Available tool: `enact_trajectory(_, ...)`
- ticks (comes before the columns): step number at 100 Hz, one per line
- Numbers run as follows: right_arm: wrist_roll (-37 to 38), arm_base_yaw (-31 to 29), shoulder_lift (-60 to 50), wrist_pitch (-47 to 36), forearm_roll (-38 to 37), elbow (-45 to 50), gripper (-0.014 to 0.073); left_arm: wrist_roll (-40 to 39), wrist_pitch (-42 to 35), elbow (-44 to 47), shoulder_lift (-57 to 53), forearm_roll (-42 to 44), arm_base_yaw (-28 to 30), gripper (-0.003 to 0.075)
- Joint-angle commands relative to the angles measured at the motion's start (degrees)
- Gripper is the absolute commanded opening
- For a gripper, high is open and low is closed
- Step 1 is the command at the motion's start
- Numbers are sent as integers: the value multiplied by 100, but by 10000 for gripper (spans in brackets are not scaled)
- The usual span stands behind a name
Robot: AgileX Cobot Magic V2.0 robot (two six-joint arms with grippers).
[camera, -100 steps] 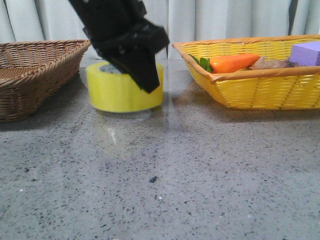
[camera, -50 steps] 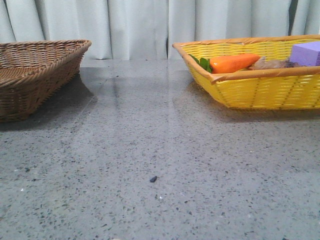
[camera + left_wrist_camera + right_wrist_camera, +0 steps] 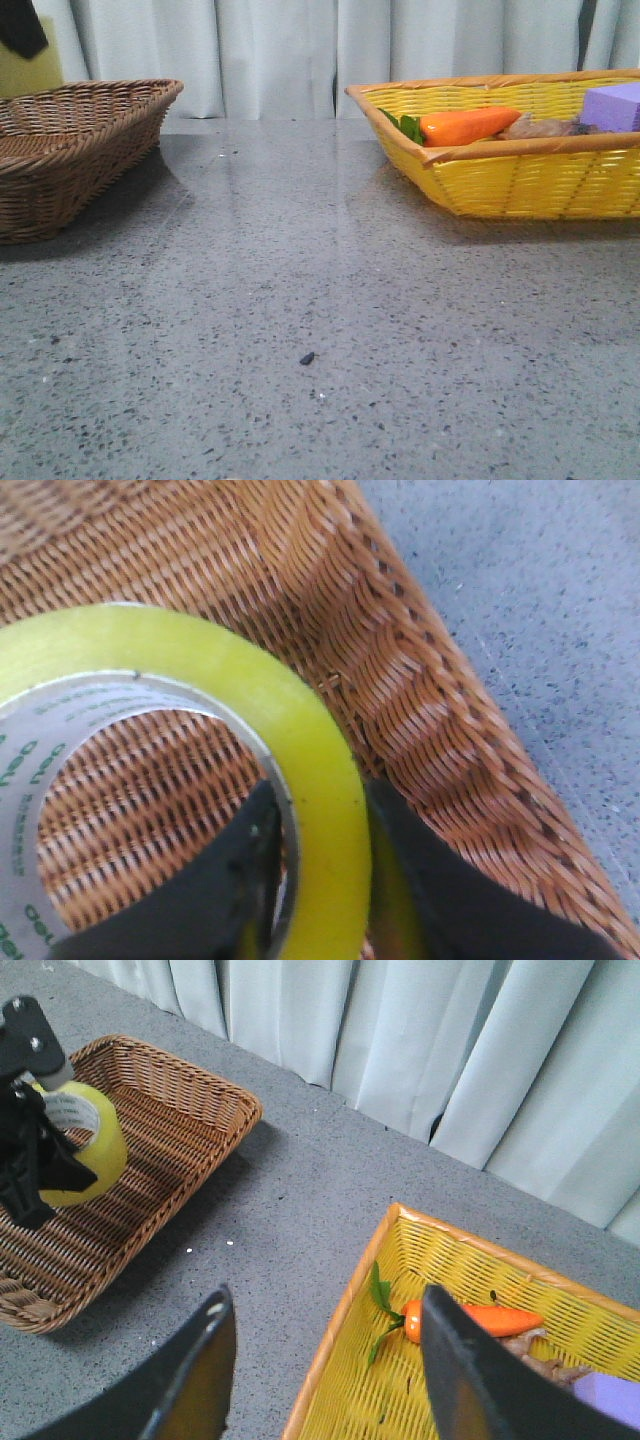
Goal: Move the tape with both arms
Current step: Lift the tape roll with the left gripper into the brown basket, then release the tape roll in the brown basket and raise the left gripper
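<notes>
The yellow tape roll with its white, green-lettered core is held above the brown wicker basket. My left gripper is shut on the roll's wall, one finger inside the core and one outside. In the front view only a sliver of the tape and the gripper's black tip show at the top left, above the basket. The right wrist view shows the tape in the left gripper over the basket. My right gripper is open and empty, high above the table near the yellow basket.
A yellow wicker basket at the right holds an orange carrot, a purple block and a brownish item. Grey speckled tabletop lies between the baskets. A curtain hangs behind.
Earlier the left gripper held the tape on the table's middle. It has since lifted the roll out of sight and carried it left, over the brown basket.
</notes>
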Motion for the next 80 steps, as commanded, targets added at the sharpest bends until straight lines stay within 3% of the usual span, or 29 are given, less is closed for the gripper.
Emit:
enact_trajectory(1, -9, -19, -192, 170, -183, -153, 341, -26, -731, 97, -266, -135, 21, 60)
enact_trajectory(14, -9, -19, -192, 170, -183, -153, 341, -26, -815, 367, -266, -135, 21, 80)
enact_trajectory(30, -9, -19, -192, 170, -183, -153, 341, -26, -846, 358, -266, -299, 21, 265)
enact_trajectory(37, -9, -19, -192, 170, -183, -153, 341, -26, -846, 360, -266, -306, 21, 309)
enact_trajectory(60, -9, -19, -192, 170, -204, -89, 319, -26, -873, 302, -458, -312, 21, 302)
enact_trajectory(69, -9, -19, -242, 170, -212, 45, 199, -26, -882, 302, -760, -492, 21, 267)
enact_trajectory(80, -9, -19, -422, 170, -212, 401, 1, -26, -882, 302, -1235, -801, 21, 146)
